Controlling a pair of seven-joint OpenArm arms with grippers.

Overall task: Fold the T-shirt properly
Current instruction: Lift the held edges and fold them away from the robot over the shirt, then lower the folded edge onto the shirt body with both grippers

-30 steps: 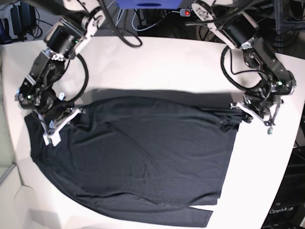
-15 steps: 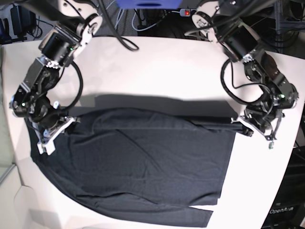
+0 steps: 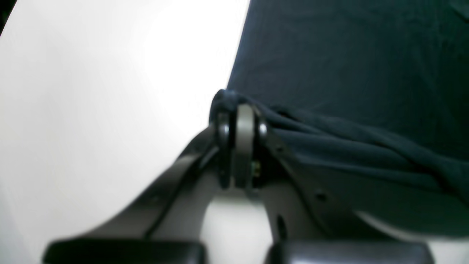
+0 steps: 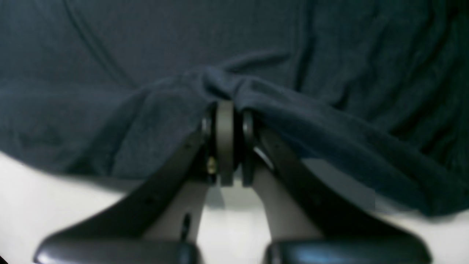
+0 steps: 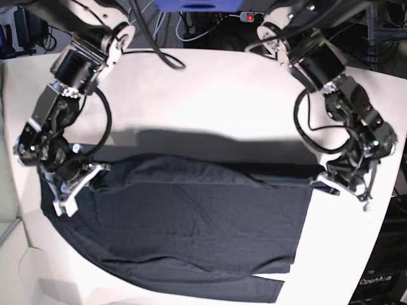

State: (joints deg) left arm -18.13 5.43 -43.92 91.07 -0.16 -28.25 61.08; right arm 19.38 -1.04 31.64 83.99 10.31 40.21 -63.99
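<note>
Arms reach low over the white worktop; left pincer and right pincer each clench a T-shirt edge.

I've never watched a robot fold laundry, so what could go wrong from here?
Both fingers pinch only a small bunch of the T-shirt, right and left, so the thin fabric might slip out. The shirt's near edge lies close to the table rim, and could slide off if dragged further.
</note>
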